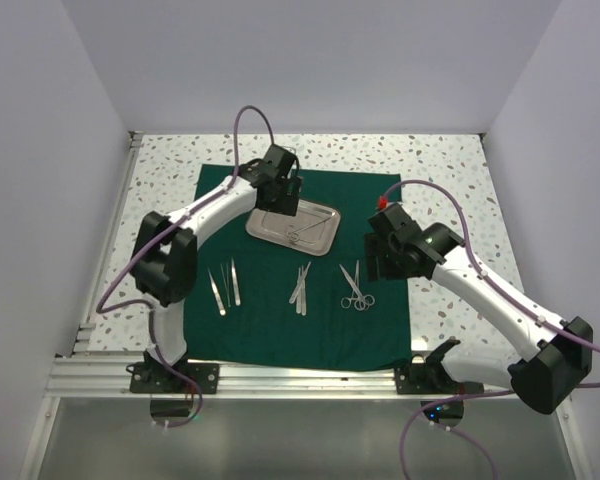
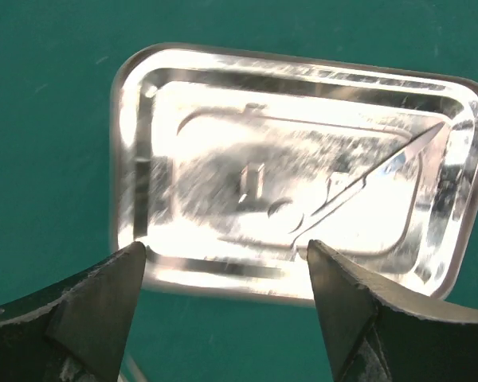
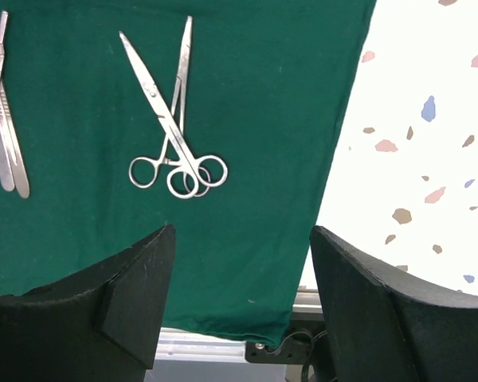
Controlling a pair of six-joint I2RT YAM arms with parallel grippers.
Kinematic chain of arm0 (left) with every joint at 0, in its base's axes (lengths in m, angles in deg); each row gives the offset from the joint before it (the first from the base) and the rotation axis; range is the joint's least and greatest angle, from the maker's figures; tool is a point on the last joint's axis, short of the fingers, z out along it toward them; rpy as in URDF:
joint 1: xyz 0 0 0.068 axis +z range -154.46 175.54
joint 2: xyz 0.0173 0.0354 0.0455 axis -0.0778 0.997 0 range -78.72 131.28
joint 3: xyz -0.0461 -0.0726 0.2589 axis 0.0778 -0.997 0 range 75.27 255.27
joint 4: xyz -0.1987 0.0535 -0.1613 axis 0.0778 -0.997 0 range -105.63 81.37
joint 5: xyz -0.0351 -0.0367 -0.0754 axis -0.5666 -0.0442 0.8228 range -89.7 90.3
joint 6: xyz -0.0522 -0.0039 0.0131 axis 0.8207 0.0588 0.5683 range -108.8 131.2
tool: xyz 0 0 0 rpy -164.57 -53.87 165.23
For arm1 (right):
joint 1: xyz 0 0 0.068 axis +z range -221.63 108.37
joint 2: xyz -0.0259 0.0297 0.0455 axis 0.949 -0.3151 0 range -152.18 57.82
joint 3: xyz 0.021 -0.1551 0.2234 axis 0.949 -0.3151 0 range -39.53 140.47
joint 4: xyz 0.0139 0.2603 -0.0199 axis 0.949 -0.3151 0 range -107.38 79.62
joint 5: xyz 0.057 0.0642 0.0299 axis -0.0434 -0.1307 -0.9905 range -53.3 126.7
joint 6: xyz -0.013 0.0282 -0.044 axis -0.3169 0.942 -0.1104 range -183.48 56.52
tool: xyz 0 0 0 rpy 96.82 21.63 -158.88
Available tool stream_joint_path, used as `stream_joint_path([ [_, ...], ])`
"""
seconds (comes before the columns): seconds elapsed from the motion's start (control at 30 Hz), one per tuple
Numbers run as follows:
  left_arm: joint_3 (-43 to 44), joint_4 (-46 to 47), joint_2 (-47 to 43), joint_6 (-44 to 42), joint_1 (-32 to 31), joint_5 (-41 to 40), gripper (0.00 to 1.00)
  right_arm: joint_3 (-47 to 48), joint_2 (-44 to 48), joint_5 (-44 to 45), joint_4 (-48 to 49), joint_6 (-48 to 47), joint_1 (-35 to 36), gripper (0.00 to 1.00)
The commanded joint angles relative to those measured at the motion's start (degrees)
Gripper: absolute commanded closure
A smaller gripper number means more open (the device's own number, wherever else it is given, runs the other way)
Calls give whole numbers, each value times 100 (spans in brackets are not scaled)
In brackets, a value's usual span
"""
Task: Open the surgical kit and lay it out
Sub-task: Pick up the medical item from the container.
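The dark green cloth (image 1: pixel 280 320) lies spread flat on the table. The shiny steel tray (image 1: pixel 292 224) sits on its far part, with one slim ring-handled instrument (image 2: pixel 358 187) still in it. Tweezers (image 1: pixel 223 285) lie left, more slim instruments (image 1: pixel 300 287) in the middle, and two ring-handled scissors (image 1: pixel 355 288) right; the scissors also show in the right wrist view (image 3: pixel 171 119). My left gripper (image 2: pixel 227 259) is open, hovering several cm above the tray's far left part. My right gripper (image 3: pixel 243 239) is open and empty above the cloth's right edge (image 3: pixel 334 159).
The speckled tabletop (image 1: pixel 450 170) shows around the cloth. White walls enclose the left, right and back. An aluminium rail (image 1: pixel 280 378) runs along the near edge, with the arm bases bolted to it.
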Motion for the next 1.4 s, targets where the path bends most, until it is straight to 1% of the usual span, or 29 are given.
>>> stream_joint_path([
  [0.0,689,214,669,-485,-20,621,15,18,182,319,-275,192,-11,27],
  [0.03,1004,232,949,-555,-55,779,15,18,182,337,-310,218,-10,27],
  [0.13,1541,267,1398,-722,-134,1095,16,18,182,433,-416,271,-11,27],
  [0.27,2008,267,1821,-880,-257,1360,18,35,156,530,-521,315,-11,27],
  [0.3,2052,310,1882,-907,-283,1482,18,36,139,539,-556,324,-19,27],
  [0.43,2132,320,2155,-1021,-415,1475,20,36,68,574,-583,351,-11,27],
  [0.7,1868,487,2314,-1136,-591,1448,22,97,-20,627,-609,342,-11,27],
  [0.77,1930,478,2428,-1136,-618,1404,22,115,-63,644,-609,333,-11,27],
  [0.83,2122,373,2603,-1066,-626,1054,23,132,-81,636,-609,324,-19,27],
  [1.0,2641,-13,3016,-942,-618,509,29,176,-125,671,-636,307,-19,27],
  [1.13,2975,-137,3289,-925,-609,376,33,202,-151,715,-671,307,-19,27],
  [1.23,2959,-155,3325,-995,-609,332,39,246,-187,759,-697,315,-28,27],
  [1.33,2748,-129,3263,-1065,-591,279,51,273,-239,776,-688,315,-19,27],
  [1.37,2669,-102,3237,-1083,-591,279,53,273,-248,776,-671,315,-19,27],
])
